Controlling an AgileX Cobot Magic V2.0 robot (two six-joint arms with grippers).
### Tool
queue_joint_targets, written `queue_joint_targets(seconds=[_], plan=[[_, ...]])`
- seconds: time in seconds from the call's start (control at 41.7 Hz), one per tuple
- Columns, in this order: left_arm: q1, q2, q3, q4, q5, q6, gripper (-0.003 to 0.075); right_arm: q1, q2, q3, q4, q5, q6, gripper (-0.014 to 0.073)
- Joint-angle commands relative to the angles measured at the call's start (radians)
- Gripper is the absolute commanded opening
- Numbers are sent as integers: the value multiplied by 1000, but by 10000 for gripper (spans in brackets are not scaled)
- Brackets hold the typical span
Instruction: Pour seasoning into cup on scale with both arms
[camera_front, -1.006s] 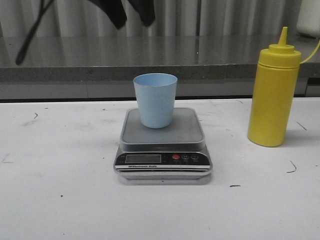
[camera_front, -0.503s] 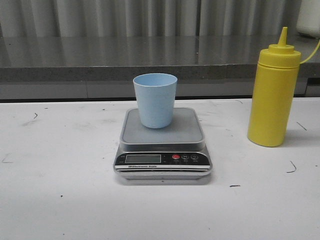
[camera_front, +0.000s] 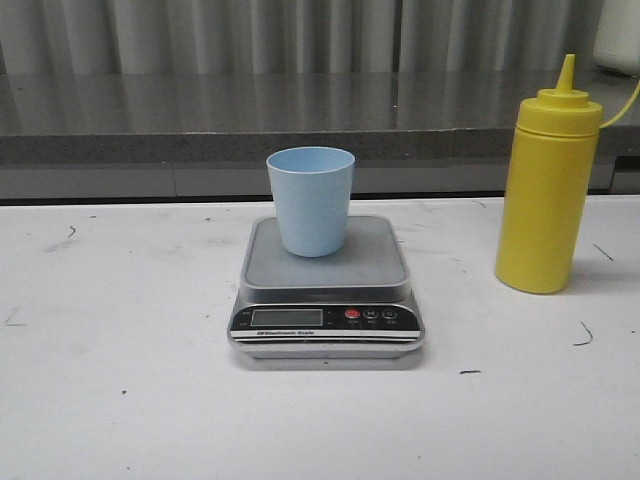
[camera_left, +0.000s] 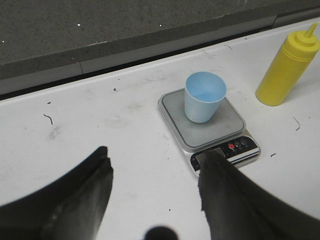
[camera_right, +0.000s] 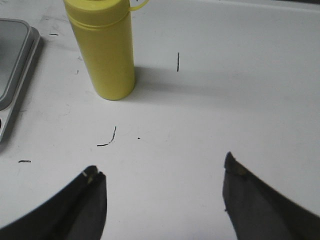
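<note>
The pale blue cup (camera_front: 310, 200) stands upright on the grey platform of the silver scale (camera_front: 327, 288) at the table's middle. The yellow seasoning bottle (camera_front: 548, 180) stands upright to the right of the scale, its cap strap running off the right edge. Neither gripper shows in the front view. In the left wrist view my left gripper (camera_left: 155, 157) is open and empty, high above the table, with the cup (camera_left: 204, 96), the scale (camera_left: 209, 125) and the bottle (camera_left: 287, 68) ahead of it. In the right wrist view my right gripper (camera_right: 162, 167) is open and empty, short of the bottle (camera_right: 103, 50).
A grey stone ledge (camera_front: 300, 120) runs along the back of the white table (camera_front: 120, 330), with a corrugated metal wall behind it. A white object (camera_front: 620, 35) sits on the ledge at the far right. Small dark marks dot the tabletop.
A black arm part and cable at the top left of the front view one second ago have gone out of the frame. The cup, scale and bottle have not moved.
</note>
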Motion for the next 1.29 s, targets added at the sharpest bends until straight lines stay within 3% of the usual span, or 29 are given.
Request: queue_joint_targets(seconds=[0.0,0.264,1.006,1.15,1.27], plan=[[1,-45,30,-8,-47,-38,386,-6,2,-30,-1,-55,-12,516],[1,-78,132,46,-23,-92,386,-6,2,-30,-1,-55,-12,516],[1,-78,137,46,-36,-92,386,-6,2,-30,25,-94,-11,516],[1,-78,137,46,-36,-92,386,44,2,-55,80,-51,-93,527],[1,-78,137,46,-36,-92,386,109,2,-86,80,-40,-111,587]])
